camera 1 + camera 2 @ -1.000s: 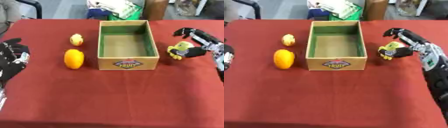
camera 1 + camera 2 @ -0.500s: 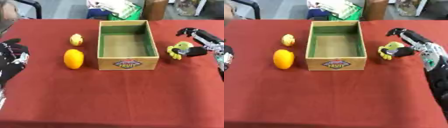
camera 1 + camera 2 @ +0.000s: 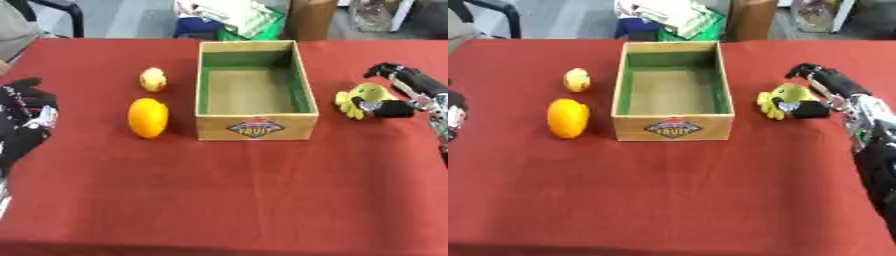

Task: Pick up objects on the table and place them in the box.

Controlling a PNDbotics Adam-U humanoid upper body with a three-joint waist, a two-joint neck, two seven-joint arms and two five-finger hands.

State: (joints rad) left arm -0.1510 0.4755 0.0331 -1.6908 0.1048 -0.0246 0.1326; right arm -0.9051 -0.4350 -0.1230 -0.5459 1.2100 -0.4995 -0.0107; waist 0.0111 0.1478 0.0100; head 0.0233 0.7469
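The right robot hand (image 3: 398, 95) has its fingers and thumb curled round the yellow toy (image 3: 360, 98), which sits on the red worktop (image 3: 227, 190) just right of the box (image 3: 254, 90) — and the move is rightward. Box looks empty. The orange (image 3: 147, 117) and small yellow fruit (image 3: 153, 79) lie on its left, nearer the idle, relaxed left robot hand (image 3: 24, 120).
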